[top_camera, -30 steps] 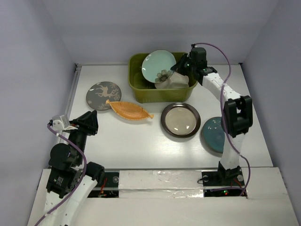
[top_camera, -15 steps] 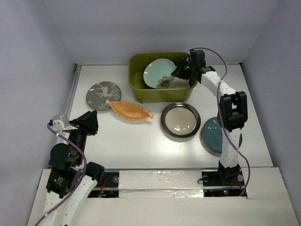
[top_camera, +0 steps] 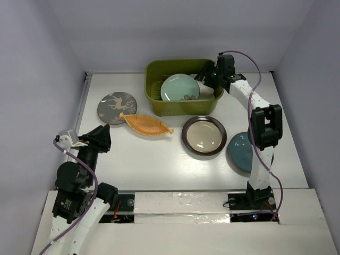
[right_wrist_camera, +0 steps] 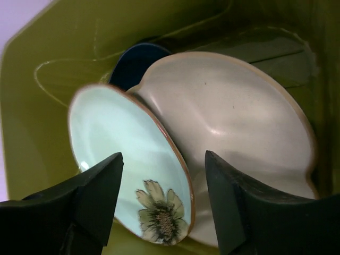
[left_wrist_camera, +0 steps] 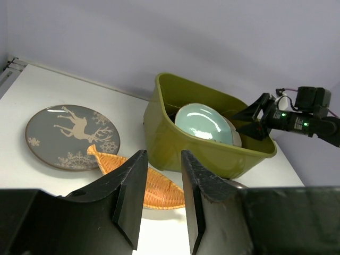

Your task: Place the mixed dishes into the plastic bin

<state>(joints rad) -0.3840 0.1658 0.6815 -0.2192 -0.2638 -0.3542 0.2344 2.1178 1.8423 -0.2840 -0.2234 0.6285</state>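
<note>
Overhead wide; left wrist low, right close; all share bin (top_camera: pixel 183 107).

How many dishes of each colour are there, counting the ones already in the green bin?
Grey deer plate: 1
Orange leaf-shaped dish: 1
Brown-rimmed cream plate: 1
Teal round plate: 1
Pale green flower plate: 1
Cream dish: 1
Dark blue dish: 1
Total: 7

The plastic bin (top_camera: pixel 180 106) is smooth olive plastic with a soft sheen. The pale green plate (right_wrist_camera: pixel 122 143) carries a glossy glaze, the cream dish (right_wrist_camera: pixel 239 122) a satin one. The deer plate (top_camera: pixel 117 108) looks glossy, the orange leaf plate (top_camera: pixel 146 125) finely ribbed, the brown-rimmed plate (top_camera: pixel 204 135) glossy. The white tabletop (top_camera: pixel 159 164) is smooth, faintly reflective.
</note>
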